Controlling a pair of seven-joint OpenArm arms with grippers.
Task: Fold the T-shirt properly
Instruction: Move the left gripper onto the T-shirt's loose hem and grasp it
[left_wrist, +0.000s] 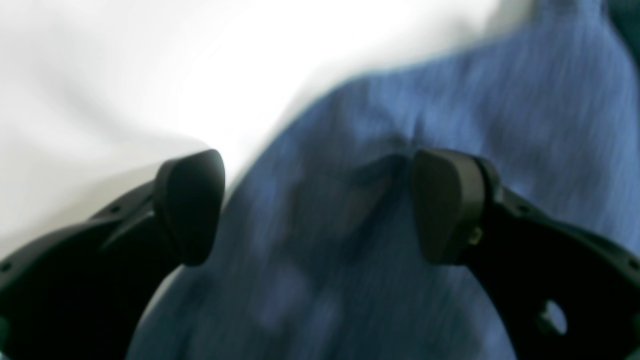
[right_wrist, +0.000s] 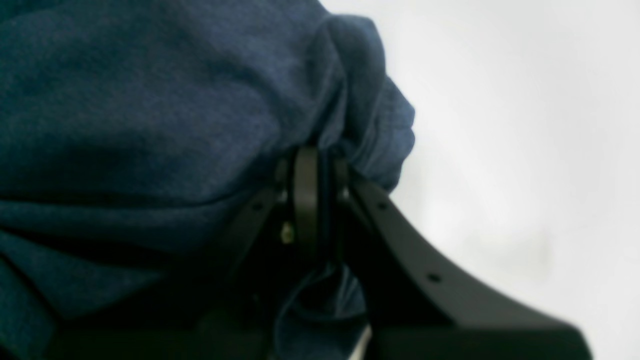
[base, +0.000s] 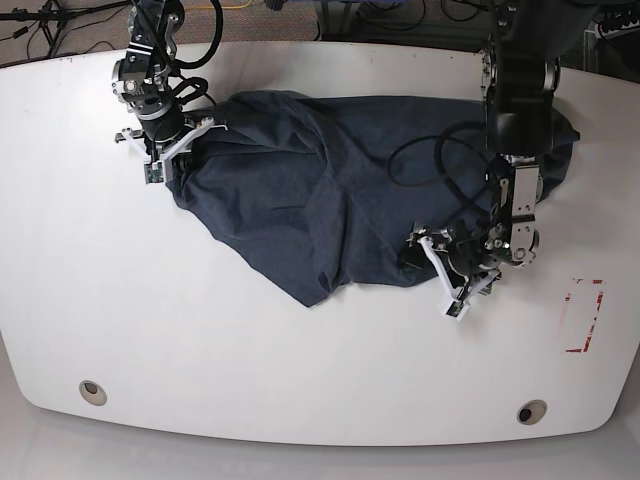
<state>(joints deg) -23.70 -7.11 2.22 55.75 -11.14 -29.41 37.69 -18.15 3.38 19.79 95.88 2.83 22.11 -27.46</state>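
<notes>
The dark navy T-shirt (base: 330, 190) lies crumpled across the back half of the white table (base: 200, 320). At its left end, my right gripper (base: 180, 150) is shut on a bunched fold of the cloth. The right wrist view shows the jaws pressed together (right_wrist: 315, 165) with T-shirt (right_wrist: 150, 125) fabric gathered above and below them. My left gripper (base: 436, 276) hangs open at the shirt's front right edge. In the left wrist view its jaws stand wide (left_wrist: 317, 205), one pad (left_wrist: 190, 205) over bare table and the other above the blurred T-shirt (left_wrist: 450, 100), nothing between them.
A black cable (base: 430, 160) of the right-hand arm loops over the cloth. A red outlined rectangle (base: 583, 315) is marked on the table at the right. Two round holes (base: 92, 391) (base: 531, 411) sit near the front edge.
</notes>
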